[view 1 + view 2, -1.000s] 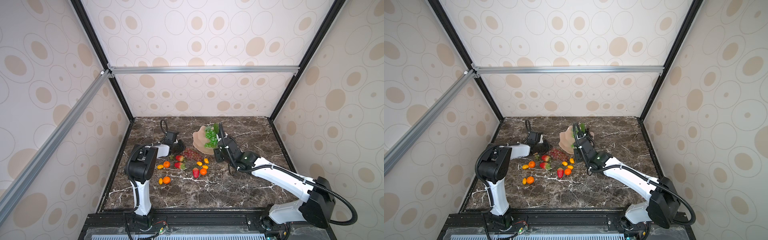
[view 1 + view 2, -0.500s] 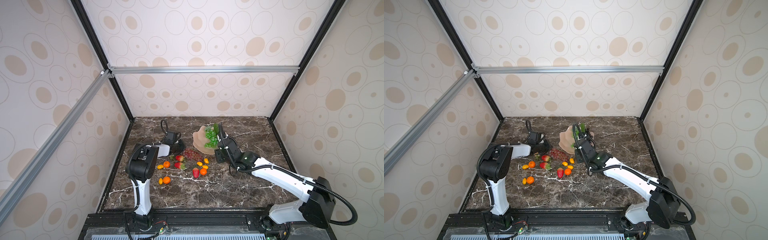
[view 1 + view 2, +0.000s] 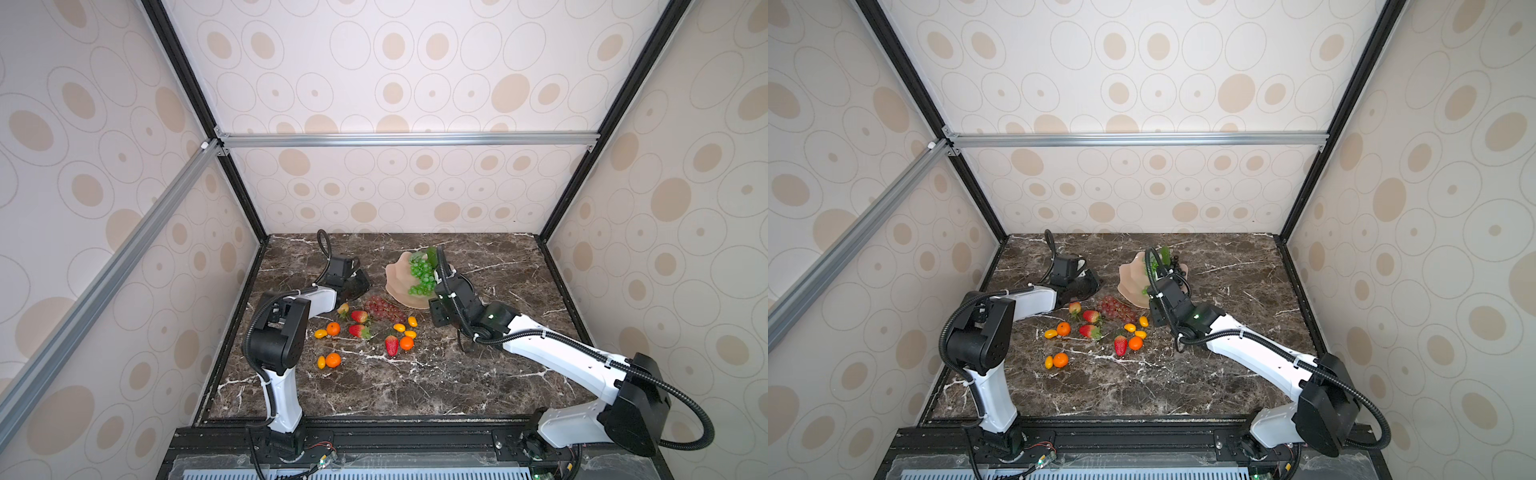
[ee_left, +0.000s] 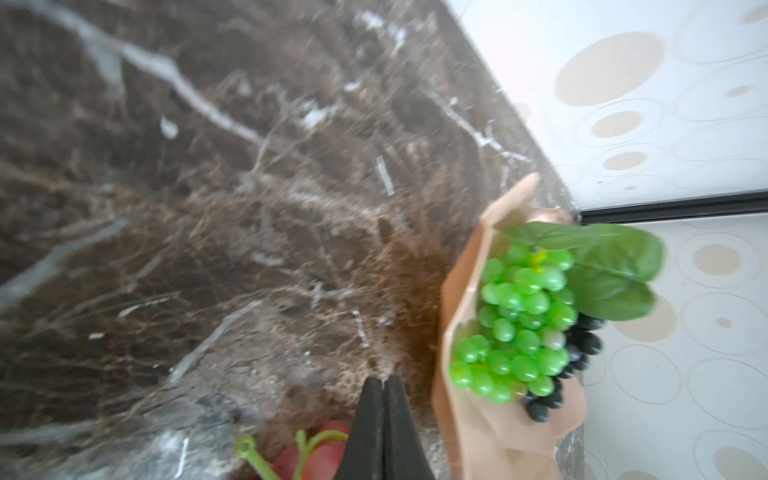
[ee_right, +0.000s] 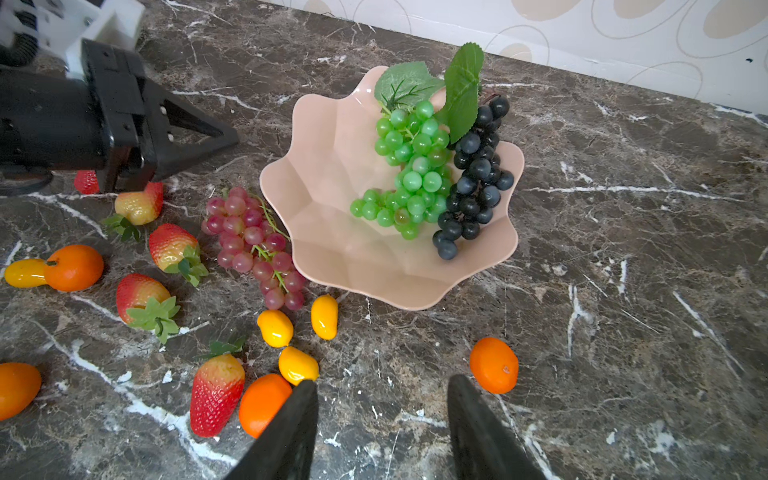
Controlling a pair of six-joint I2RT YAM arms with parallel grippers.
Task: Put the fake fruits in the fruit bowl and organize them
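Only the green grapes (image 5: 411,178) and black grapes (image 5: 473,187) lie in the fruit bowl (image 5: 332,166), near the back edge of the table (image 5: 623,291). The red grapes (image 5: 253,241), strawberries (image 5: 170,245), tangerines (image 5: 494,365) and yellow ovals (image 5: 324,316) are left on the table in front of it. My left gripper (image 4: 384,399) is pressed together beside the red grapes; my right gripper (image 5: 382,384) is spread and empty.

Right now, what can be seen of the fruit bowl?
The fruit bowl is a shallow, pale pink, glossy plastic-looking dish with faceted walls and a wavy, pointed rim. It stands upright on the marble table. A green grape bunch and a black grape bunch with leaves lie inside, to one side; the rest is bare. A red grape bunch lies outside along its rim.
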